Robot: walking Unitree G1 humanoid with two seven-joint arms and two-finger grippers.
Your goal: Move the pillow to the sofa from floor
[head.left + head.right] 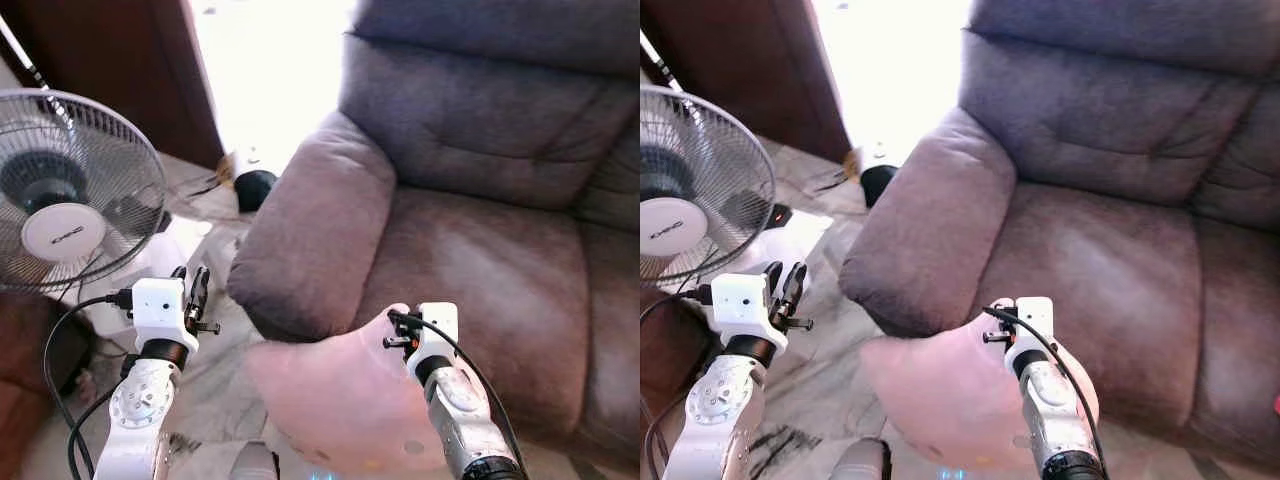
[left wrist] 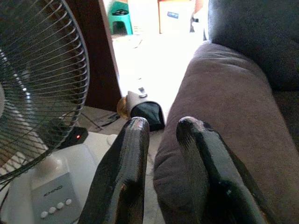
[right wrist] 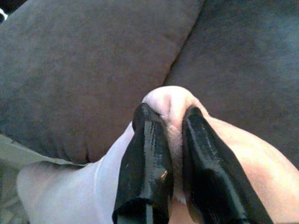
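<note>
- A pale pink pillow [image 1: 345,400] hangs off the floor in the grip of the right gripper [image 3: 172,122], held in front of the brown-grey sofa [image 1: 480,250] at the front edge of its seat.
- The right gripper's two black fingers [image 3: 147,158] are clamped on a pinched fold at the pillow's top corner, the fabric bunching up between them in the right wrist view.
- The pillow's upper corner sits just below the front of the padded armrest [image 1: 315,230] and against the seat cushion [image 1: 480,290]; whether it touches the cushion cannot be told from the head views.
- The left gripper [image 1: 196,296] is raised beside the outer face of the armrest, holding nothing; its fingers [image 2: 126,172] stand slightly apart with a narrow gap between them.
- A white pedestal fan [image 1: 70,190] with a wire cage stands to the robot's left, close to the left gripper, its control buttons [image 2: 55,207] visible on the base in the left wrist view.
- A dark rounded object [image 1: 254,187] lies on the floor beyond the armrest, near a dark wooden door panel [image 1: 130,70].
- Strong daylight washes out the doorway [image 1: 270,70] behind the sofa, and a green stool [image 2: 120,14] stands in the bright area beyond.
- The floor [image 1: 820,390] under the pillow is pale marble-patterned tile.
</note>
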